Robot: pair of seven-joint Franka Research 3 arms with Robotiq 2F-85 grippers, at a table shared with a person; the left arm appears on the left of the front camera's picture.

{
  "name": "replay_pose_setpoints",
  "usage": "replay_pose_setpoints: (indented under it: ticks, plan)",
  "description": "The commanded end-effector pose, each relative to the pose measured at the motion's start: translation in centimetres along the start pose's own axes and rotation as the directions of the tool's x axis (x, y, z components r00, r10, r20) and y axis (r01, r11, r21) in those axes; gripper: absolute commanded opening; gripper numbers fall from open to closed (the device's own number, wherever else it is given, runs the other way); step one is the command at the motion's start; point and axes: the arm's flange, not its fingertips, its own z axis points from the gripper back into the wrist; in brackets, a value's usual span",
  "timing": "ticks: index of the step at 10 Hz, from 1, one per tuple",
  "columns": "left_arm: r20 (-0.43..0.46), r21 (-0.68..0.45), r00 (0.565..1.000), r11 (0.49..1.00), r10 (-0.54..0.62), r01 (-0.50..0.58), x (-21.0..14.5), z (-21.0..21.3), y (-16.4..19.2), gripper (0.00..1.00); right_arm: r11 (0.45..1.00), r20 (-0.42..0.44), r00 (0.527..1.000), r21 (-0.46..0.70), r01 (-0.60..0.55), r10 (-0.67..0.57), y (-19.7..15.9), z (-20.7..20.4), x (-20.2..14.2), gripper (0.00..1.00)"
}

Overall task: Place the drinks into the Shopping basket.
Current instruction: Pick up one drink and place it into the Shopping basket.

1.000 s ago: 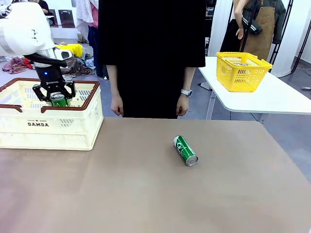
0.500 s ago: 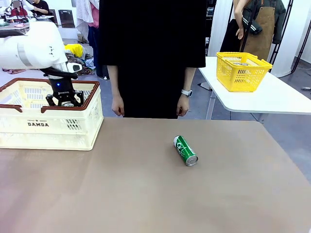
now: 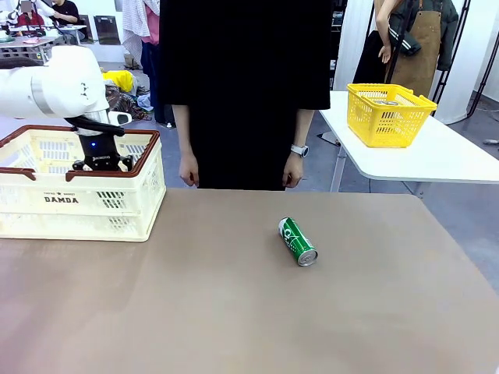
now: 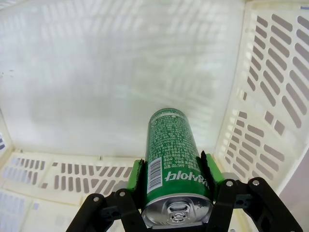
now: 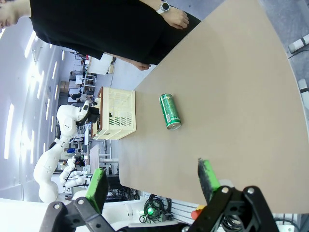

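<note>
Inside the basket (image 3: 78,204), toward its right end in the front view, the left arm (image 3: 54,82) is holding a green can (image 4: 170,135) upright over the pale floor. The step in hand is looking like the set-down, with one drink nearly delivered and another waiting. Whether the can's base is already touching the floor I cannot tell.

To do this well, the arm should be travelling straight down until the base is sitting flat; the slotted side wall is standing just beside the can, so any sideways drift is risking a knock. The pads should be parting only once the can is resting on its own, and the retreat should be going straight up, since a slim can is tipping easily if a pad is dragging on it.

The left arm is reaching in from the picture's left across the brown rim, its wrist pointing down. The left gripper (image 3: 102,162) is sitting at rim level, its fingers hidden behind the wall in the front view. In the wrist view it is clamping the can near its silver top, one green pad on each side.

The right gripper (image 5: 152,171) is hanging off the near edge of the bench (image 3: 234,319), jaws spread wide with nothing between them. The second can (image 3: 297,241) is lying on its side mid-bench, well apart from the basket.
</note>
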Motion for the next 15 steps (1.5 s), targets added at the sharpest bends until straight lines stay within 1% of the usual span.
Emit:
replay_pose_setpoints:
  ticks: [1, 2, 3, 5, 7, 8, 9, 10, 11, 12, 13, 14, 15]
  plan:
    - [0.018, -0.009, 1.0, 1.0, 0.001, -0.001, -0.5, 0.4, 0.2, 0.0, 1.0, 0.007, 1.0, 0.021, -0.023, 0.023, 0.1, 0.1, 0.2, 1.0]
    - [0.023, -0.016, 1.0, 1.0, -0.006, 0.006, -0.4, 0.3, 0.2, 0.45, 1.0, 0.007, 1.0, 0.021, -0.023, 0.023, 0.1, 0.1, 0.2, 1.0]
    - [0.027, -0.011, 1.0, 1.0, -0.011, 0.011, -0.4, 0.3, 0.2, 1.0, 1.0, 0.007, 1.0, 0.021, -0.023, 0.023, 0.1, 0.1, 0.2, 1.0]
    - [0.05, -0.013, 0.999, 1.0, -0.003, 0.004, -0.8, 1.4, 0.4, 1.0, 1.0, 0.007, 1.0, 0.021, -0.023, 0.023, 0.1, 0.1, 0.2, 1.0]
    - [0.092, -0.017, 0.996, 1.0, -0.022, 0.024, -1.3, 4.2, 0.7, 1.0, 1.0, 0.007, 1.0, 0.021, -0.023, 0.023, 0.1, 0.1, 0.2, 1.0]
    - [0.112, -0.037, 0.994, 0.999, -0.02, 0.024, -1.6, 6.7, 1.0, 1.0, 1.0, 0.007, 1.0, 0.021, -0.023, 0.023, 0.1, 0.1, 0.2, 1.0]
    - [0.111, -0.095, 0.993, 0.994, -0.046, 0.056, -2.1, 9.9, 1.4, 1.0, 1.0, 0.007, 1.0, 0.021, -0.023, 0.023, 0.1, 0.1, 0.2, 1.0]
    - [0.144, -0.143, 0.989, 0.989, -0.011, 0.032, -2.7, 13.3, 1.9, 1.0, 1.0, 0.007, 1.0, 0.021, -0.023, 0.023, 0.1, 0.1, 0.2, 1.0]
    - [0.155, -0.224, 0.988, 0.974, 0.011, 0.024, -3.5, 16.5, 2.9, 1.0, 1.0, 0.007, 1.0, 0.021, -0.023, 0.023, 0.1, 0.1, 0.2, 1.0]
    - [0.115, -0.337, 0.991, 0.936, -0.07, 0.105, -4.7, 18.7, 4.1, 1.0, 1.0, 0.007, 1.0, 0.021, -0.023, 0.023, 0.1, 0.1, 0.2, 1.0]
    - [0.127, -0.474, 0.99, 0.872, -0.065, 0.118, -6.5, 20.2, 6.1, 1.0, 1.0, 0.007, 1.0, 0.021, -0.023, 0.023, 0.1, 0.1, 0.2, 1.0]
    - [0.136, -0.59, 0.988, 0.796, -0.066, 0.134, -9.2, 21.2, 8.7, 1.0, 1.0, 0.007, 1.0, 0.021, -0.023, 0.023, 0.1, 0.1, 0.2, 1.0]
    - [0.157, -0.684, 0.987, 0.717, -0.035, 0.135, -12.4, 21.4, 11.9, 1.0, 1.0, 0.007, 1.0, 0.021, -0.023, 0.023, 0.1, 0.1, 0.2, 1.0]
